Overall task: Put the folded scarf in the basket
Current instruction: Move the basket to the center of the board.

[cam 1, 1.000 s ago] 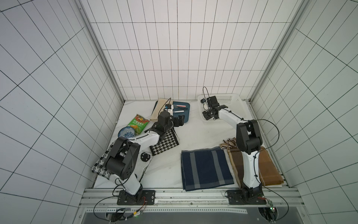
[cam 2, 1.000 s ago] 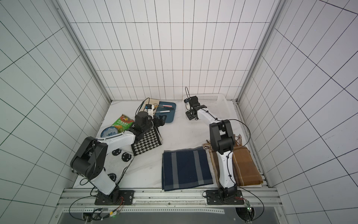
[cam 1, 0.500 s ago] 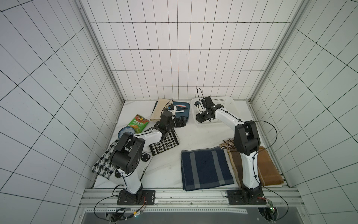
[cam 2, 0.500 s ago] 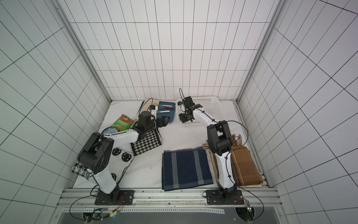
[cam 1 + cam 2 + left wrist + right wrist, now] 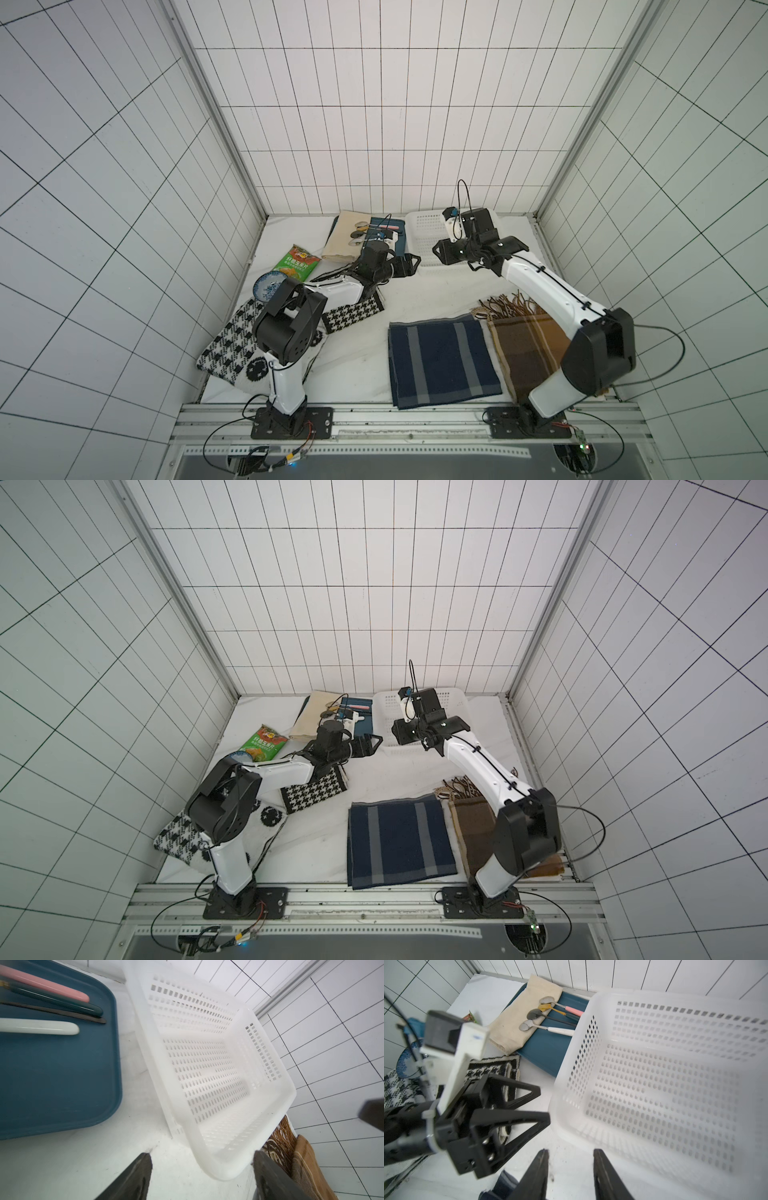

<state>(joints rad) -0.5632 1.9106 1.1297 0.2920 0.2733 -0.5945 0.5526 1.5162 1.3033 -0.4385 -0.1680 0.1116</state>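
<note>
Left claw (image 5: pixel 201 1155): spread, empty; basket (image 5: pixel 224 1172) corner just ahead.
Right claw (image 5: pixel 571 1153): half apart at basket rim; grip cannot be told.
Houndstooth scarf (image 5: pixel 353 316): folded, behind left claw.

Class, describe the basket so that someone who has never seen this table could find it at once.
Go to the table's far edge. There the basket sits beside the tray. Unlike that flat dark-blue tray, it is white, deep-walled and perforated.

Basket (image 5: pixel 218 1167) open from above; blue tray (image 5: pixel 62 1084) just beside it.
</note>
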